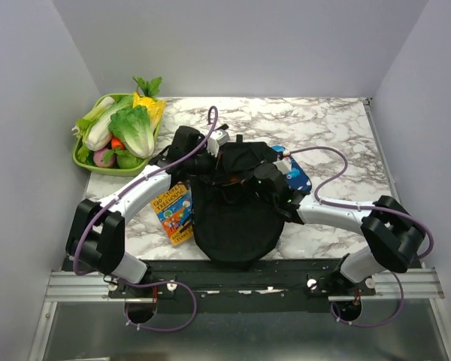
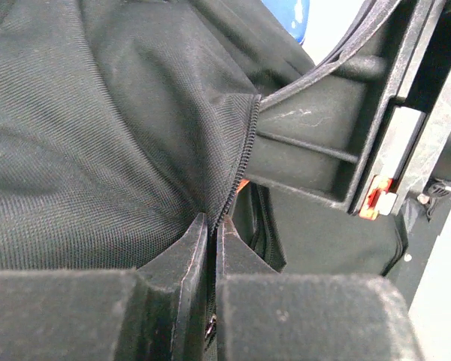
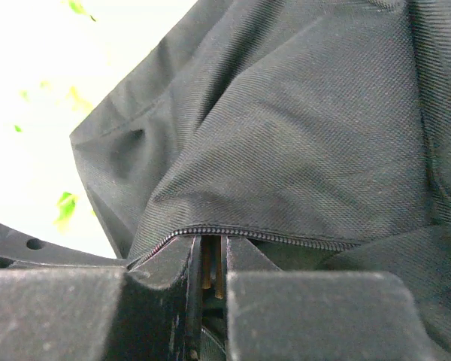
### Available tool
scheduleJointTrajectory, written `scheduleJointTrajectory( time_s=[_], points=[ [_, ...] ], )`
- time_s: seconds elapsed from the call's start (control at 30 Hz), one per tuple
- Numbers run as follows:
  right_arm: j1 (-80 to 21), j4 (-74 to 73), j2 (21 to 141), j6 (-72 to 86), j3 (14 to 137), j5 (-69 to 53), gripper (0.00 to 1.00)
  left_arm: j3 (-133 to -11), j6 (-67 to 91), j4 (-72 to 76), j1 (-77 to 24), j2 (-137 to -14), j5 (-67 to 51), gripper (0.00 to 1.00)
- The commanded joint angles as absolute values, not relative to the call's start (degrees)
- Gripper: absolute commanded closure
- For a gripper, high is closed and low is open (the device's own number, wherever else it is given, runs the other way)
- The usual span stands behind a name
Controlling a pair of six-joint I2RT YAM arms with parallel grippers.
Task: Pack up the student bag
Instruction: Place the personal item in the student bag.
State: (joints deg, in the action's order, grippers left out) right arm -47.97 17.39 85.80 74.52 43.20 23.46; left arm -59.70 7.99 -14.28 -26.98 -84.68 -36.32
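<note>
Left hand (image 2: 213, 226) clenched on the zipper edge (image 2: 239, 162) of the black bag (image 1: 233, 218). Right hand (image 3: 210, 244) pinches another stretch of that zipper edge. Bag lies mid-counter (image 1: 331, 128), close to the arm bases, its far end gathered between both hands. Cloth looks soft, floppy and light, so it will likely sag and fold shut if released. Best hold is probably the stitched zipper seam, firmer than the loose cloth. Book (image 1: 174, 213) lies just beside the bag's left side.
</note>
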Motion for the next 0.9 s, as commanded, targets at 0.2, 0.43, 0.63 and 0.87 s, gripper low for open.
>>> scheduleJointTrajectory(
  time_s=[0.2,0.43,0.63,0.87],
  points=[
    [-50.71,16.18,89.93,60.91,49.85,28.75,0.4,-58.45,5.28,-18.19,-25.76,-87.45,-44.56,0.82],
    [-51.68,22.5,76.76,53.29,35.95,23.56,0.28,-61.25,1.15,-23.55,-22.59,-87.89,-46.93,0.55],
    [-51.77,15.05,72.42,50.63,37.44,22.59,0.48,-66.0,0.35,-28.56,-22.41,-83.85,-48.34,0.22],
    [-53.34,11.7,72.16,35.53,43.49,19.6,0.5,-71.27,-3.51,-34.97,-18.83,-79.63,-49.92,0.08]
  ],
)
